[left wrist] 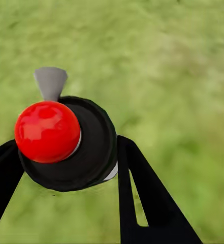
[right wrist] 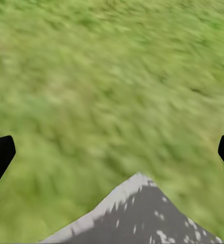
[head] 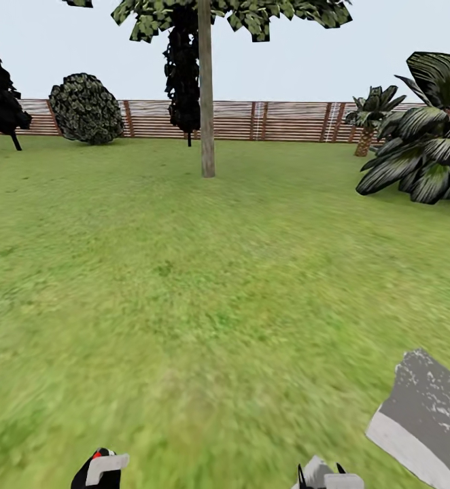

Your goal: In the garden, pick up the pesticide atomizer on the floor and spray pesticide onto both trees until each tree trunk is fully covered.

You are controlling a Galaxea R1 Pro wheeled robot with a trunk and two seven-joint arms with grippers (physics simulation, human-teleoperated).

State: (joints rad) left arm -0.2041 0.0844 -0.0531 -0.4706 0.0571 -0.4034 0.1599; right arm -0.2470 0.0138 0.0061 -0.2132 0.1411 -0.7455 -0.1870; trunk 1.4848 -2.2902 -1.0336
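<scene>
My left gripper [left wrist: 68, 155] is shut on the pesticide atomizer [left wrist: 86, 147], a small black bottle with a round red top [left wrist: 47, 131] and a grey nozzle [left wrist: 50, 81], held over grass. The same left gripper [head: 100, 470] shows at the bottom edge of the head view, with the atomizer's red top [head: 100, 453] peeking out. One tree stands ahead across the lawn, its pale straight trunk [head: 206, 95] rising to a light-green crown [head: 252, 13]. My right gripper [right wrist: 112, 152] is open and holds nothing, above the grass; it is also low in the head view [head: 327, 477].
A grey concrete slab corner [head: 425, 414] lies at my right, also under the right gripper [right wrist: 137, 216]. A brown slat fence [head: 286, 121] bounds the lawn. A dark narrow tree [head: 183, 75], a round bush [head: 85, 109] and palms [head: 425, 136] stand near it.
</scene>
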